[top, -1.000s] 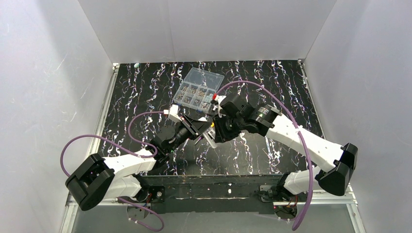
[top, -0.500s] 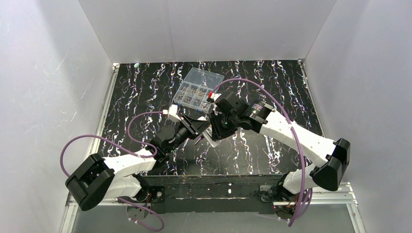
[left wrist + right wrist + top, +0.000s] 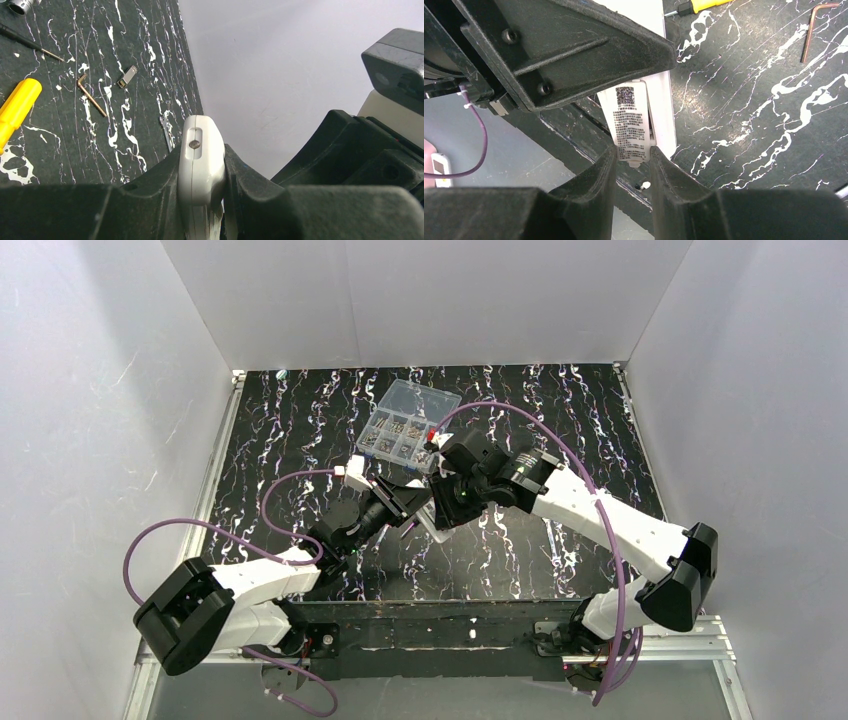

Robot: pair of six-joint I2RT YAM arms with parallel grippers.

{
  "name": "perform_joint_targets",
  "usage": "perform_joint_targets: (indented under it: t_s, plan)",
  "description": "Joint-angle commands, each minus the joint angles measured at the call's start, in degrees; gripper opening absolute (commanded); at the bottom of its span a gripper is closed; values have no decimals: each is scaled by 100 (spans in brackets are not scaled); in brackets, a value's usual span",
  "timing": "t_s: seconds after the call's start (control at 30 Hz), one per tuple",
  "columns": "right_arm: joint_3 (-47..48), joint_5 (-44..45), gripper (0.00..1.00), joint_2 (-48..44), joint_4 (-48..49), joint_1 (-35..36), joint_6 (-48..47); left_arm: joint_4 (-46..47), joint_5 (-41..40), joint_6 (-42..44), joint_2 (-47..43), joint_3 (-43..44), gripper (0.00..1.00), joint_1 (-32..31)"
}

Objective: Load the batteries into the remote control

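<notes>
The remote control [image 3: 199, 150] hangs above the middle of the table [image 3: 300, 430], off the surface and shared between both arms. The left gripper [image 3: 201, 175] is clamped on its slim white body, with the end that carries a small screw standing out past the fingers. The right gripper [image 3: 633, 152] pinches only the very tip of the labelled back panel, its jaws drawn in against both sides.

The main danger I see is the two arms disagreeing. Any pull that is not along the length of the bar would twist the thin plastic, bend the panel or drag it out of one grip. The right hold is shallow, so a slip there seems likely. A dropped part would land among the loose tools below: the yellow-handled screwdriver [image 3: 15, 112], a hex key [image 3: 91, 94] and a small metal clip [image 3: 128, 76]. The two wrists are also very close and could knock together.

The compartment box [image 3: 408, 420] sits toward the far edge, near behind the right wrist, so backing away in that direction is tight. More open surface lies toward the left and right edges and toward the near edge. I can make out no batteries in these views.
</notes>
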Motion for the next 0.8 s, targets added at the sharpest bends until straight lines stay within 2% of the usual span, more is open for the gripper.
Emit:
perform_joint_targets:
  t_s: [0.0,0.2,0.77]
  plan:
    - [257,-29,25,29,17,38,-32,458,-40,31,-238,124,0,-19]
    - [223,-20,21,-43,-75,59,-35,459,-90,30,-260,76,0,-24]
    - [154,8,21,-76,-96,63,-50,458,-67,14,-245,91,0,-19]
